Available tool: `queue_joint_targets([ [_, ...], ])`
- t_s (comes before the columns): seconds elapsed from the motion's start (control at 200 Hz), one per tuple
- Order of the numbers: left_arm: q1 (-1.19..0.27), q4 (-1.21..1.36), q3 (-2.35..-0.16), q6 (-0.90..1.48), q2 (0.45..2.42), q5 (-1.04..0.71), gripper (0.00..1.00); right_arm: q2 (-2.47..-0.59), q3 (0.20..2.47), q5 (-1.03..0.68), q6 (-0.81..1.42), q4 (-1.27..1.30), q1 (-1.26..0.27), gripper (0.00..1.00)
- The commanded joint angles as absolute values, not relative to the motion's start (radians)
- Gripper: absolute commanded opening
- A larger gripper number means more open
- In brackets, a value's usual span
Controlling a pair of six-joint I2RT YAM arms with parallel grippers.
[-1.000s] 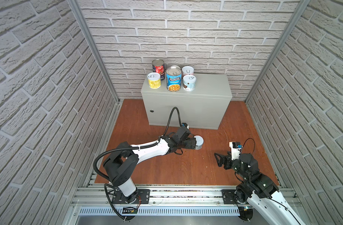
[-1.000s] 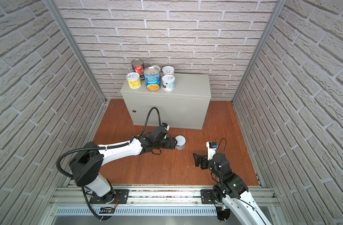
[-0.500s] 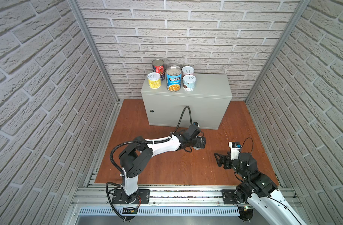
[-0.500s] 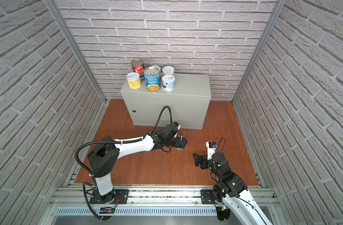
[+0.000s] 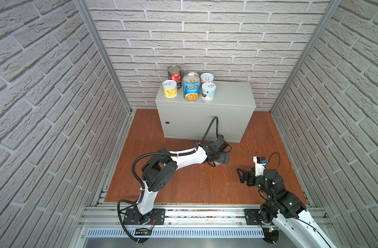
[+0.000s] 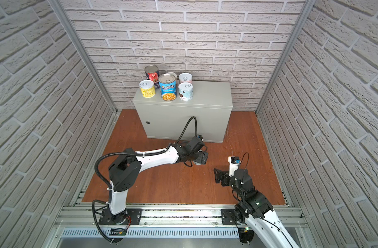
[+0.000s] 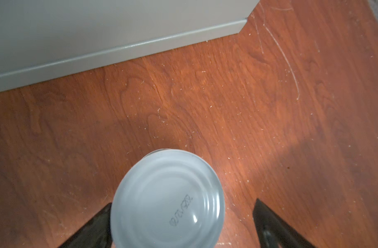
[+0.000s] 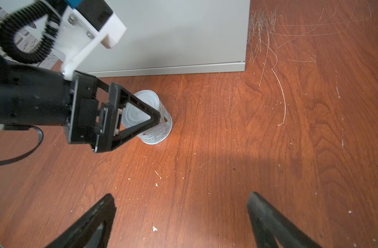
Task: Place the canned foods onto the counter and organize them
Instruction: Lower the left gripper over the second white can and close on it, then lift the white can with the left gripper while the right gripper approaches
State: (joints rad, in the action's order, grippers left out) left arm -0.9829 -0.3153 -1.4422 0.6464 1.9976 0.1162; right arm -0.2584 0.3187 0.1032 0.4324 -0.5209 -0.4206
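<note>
Yellow tin [image 5: 170, 89] leads the cluster at the left end of your counter [image 5: 228, 94], with the tomato tin [image 5: 174, 75] behind it, the blue Progresso tin [image 5: 191, 88] next, then a pale tin [image 5: 208, 92] and a pink-banded tin [image 5: 207, 78] behind that. On the wooden floor [image 5: 194, 182] before the counter, your left gripper [image 7: 183, 201] stands over an upright white tin [image 8: 157, 128], fingers spread either side, not clamped. Further right, your right gripper [image 8: 180, 195] hangs low over the floor, fingers apart as well.
</note>
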Motion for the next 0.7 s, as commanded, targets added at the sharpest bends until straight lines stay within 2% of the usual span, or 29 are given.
queue_joint_targets([
  [0.0,-0.986,-0.359,-1.478,0.611,2.019,0.155,0.98,-0.243,0.3,0.119,0.443,-0.494,-0.417,0.97],
  [0.205,-0.986,-0.355,-1.477,0.591,2.024,0.176,0.98,-0.25,0.302,0.14,0.454,-0.498,-0.417,0.97],
  [0.375,-0.989,-0.325,-1.473,0.599,2.027,0.149,0.69,-0.265,0.296,0.129,0.451,-0.476,-0.417,0.97],
  [0.695,-0.986,-0.287,-1.418,0.606,1.958,0.129,0.68,-0.347,0.311,0.121,0.441,-0.451,-0.417,0.96],
])
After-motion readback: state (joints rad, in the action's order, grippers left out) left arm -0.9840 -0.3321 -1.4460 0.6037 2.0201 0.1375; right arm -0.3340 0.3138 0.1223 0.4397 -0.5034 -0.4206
